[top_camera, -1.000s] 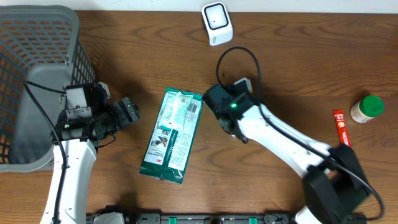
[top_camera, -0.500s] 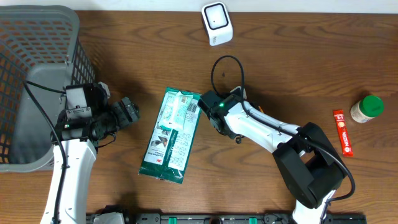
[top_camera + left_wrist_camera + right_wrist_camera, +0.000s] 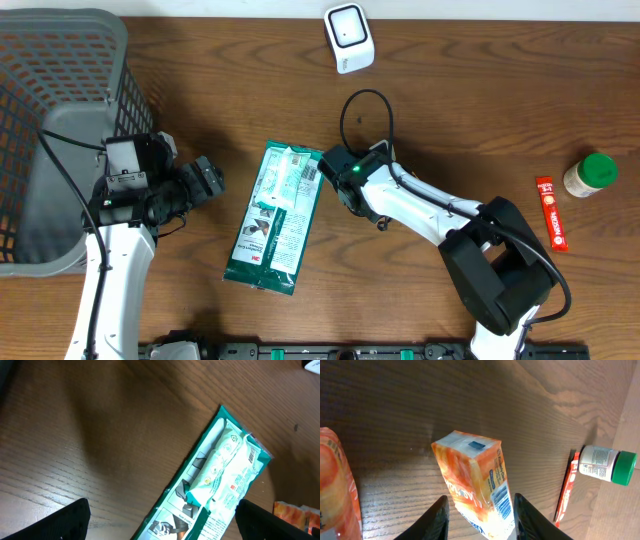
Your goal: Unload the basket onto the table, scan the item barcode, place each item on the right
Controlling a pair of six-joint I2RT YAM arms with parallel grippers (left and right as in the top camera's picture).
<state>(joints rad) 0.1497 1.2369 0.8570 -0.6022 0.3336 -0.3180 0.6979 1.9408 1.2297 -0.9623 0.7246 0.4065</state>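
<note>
An orange box (image 3: 472, 467) stands between the jaws of my right gripper (image 3: 481, 499), its barcode (image 3: 503, 501) facing the right finger. The jaws are open, with a gap on the left side of the box. From overhead this gripper (image 3: 336, 186) sits at the right edge of a green-and-white packet (image 3: 276, 215) and hides the box. The white scanner (image 3: 348, 37) stands at the table's far edge. My left gripper (image 3: 208, 180) is open, left of the packet. In its own view, the left gripper (image 3: 162, 512) has the packet (image 3: 220, 475) ahead and the orange box (image 3: 295, 514) beyond it.
A grey mesh basket (image 3: 60, 90) fills the left side. A red stick packet (image 3: 550, 212) and a green-capped bottle (image 3: 590, 174) lie at the right. Another orange wrapper (image 3: 332, 490) shows at the left edge of the right wrist view.
My right gripper has slid a little left to the packet's edge and its arm has folded in closer. The left arm and the packet have not moved.
</note>
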